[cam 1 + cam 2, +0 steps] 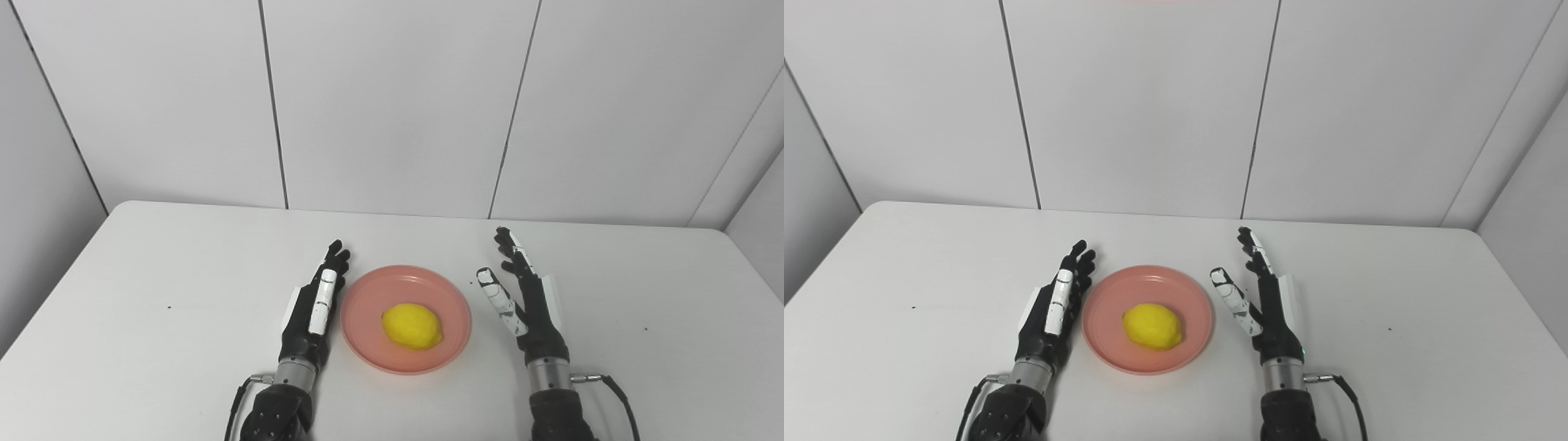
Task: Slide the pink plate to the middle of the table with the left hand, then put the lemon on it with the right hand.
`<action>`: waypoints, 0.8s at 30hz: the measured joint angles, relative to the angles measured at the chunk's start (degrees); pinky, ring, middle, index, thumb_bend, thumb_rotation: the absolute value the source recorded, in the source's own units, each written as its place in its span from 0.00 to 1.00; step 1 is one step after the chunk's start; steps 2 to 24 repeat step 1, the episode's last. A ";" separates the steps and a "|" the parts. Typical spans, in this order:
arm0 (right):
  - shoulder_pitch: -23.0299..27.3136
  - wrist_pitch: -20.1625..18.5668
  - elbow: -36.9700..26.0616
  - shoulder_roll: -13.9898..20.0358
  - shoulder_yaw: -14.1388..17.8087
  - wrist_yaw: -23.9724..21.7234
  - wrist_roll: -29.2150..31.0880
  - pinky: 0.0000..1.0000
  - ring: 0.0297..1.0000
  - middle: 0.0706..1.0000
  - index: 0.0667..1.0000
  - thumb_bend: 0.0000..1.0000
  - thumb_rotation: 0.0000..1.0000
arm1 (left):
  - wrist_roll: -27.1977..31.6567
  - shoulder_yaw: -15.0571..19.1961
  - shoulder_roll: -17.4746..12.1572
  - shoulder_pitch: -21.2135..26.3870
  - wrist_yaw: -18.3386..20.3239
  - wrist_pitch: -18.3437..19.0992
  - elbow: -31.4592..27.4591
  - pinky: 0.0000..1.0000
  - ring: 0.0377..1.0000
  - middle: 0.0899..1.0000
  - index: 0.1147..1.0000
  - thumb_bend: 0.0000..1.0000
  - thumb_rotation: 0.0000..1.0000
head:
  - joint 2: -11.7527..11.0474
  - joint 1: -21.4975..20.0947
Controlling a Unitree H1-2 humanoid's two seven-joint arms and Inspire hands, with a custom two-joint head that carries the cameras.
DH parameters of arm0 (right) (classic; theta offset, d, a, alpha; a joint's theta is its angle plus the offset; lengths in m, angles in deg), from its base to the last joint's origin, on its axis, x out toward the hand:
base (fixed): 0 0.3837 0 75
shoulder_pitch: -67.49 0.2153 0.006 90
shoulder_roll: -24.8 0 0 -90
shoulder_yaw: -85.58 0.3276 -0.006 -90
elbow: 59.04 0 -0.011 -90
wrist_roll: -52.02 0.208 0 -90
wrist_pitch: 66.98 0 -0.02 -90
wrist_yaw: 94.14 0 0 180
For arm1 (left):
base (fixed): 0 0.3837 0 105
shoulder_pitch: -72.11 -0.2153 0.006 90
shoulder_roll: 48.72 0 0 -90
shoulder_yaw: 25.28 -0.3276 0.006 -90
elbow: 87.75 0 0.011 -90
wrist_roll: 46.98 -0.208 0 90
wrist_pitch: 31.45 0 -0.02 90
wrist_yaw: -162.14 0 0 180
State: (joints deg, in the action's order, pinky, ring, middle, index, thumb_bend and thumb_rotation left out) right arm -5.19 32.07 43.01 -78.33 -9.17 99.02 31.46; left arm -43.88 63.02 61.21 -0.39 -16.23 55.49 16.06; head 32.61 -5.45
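White tabletop point(153, 275), matte and broad, fills the scene under grey wall panels, and sitting near its middle is the round pink plastic plate point(367, 306). On that plate, a touch right of centre, rests the bright yellow lemon point(412, 326), lying on its side and clear of the rim.

By the look of it both steps are done: plate central, fruit aboard. What's left, I'd judge, is only for the arms to draw back toward the near edge without nudging the dish.

Now the black-and-white left hand point(312, 306): it stands just beside the plate's left rim, fingers point(323, 300) straight and close together, holding nothing; whether it touches the rim I can't tell. Over on the other side, the right hand point(527, 300) sits near the right rim but apart from it, fingers point(501, 303) spread wide, empty. The lemon lies between the two hands, touched by neither.
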 measured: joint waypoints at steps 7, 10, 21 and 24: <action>0.03 0.03 0.65 -0.09 0.03 0.00 0.31 0.84 0.88 0.87 0.88 0.62 1.00 | 0.14 0.02 -0.04 0.00 0.01 0.00 0.00 1.00 0.97 0.96 0.94 0.71 1.00 | 0.17 -0.09; 0.03 0.03 0.65 -0.09 0.03 0.00 0.31 0.84 0.88 0.87 0.88 0.62 1.00 | 0.14 0.02 -0.04 0.00 0.01 0.00 0.00 1.00 0.97 0.96 0.94 0.71 1.00 | 0.17 -0.09; 0.03 0.03 0.65 -0.09 0.03 0.00 0.31 0.84 0.88 0.87 0.88 0.62 1.00 | 0.14 0.02 -0.04 0.00 0.01 0.00 0.00 1.00 0.97 0.96 0.94 0.71 1.00 | 0.17 -0.09; 0.03 0.03 0.65 -0.09 0.03 0.00 0.31 0.84 0.88 0.87 0.88 0.62 1.00 | 0.14 0.02 -0.04 0.00 0.01 0.00 0.00 1.00 0.97 0.96 0.94 0.71 1.00 | 0.17 -0.09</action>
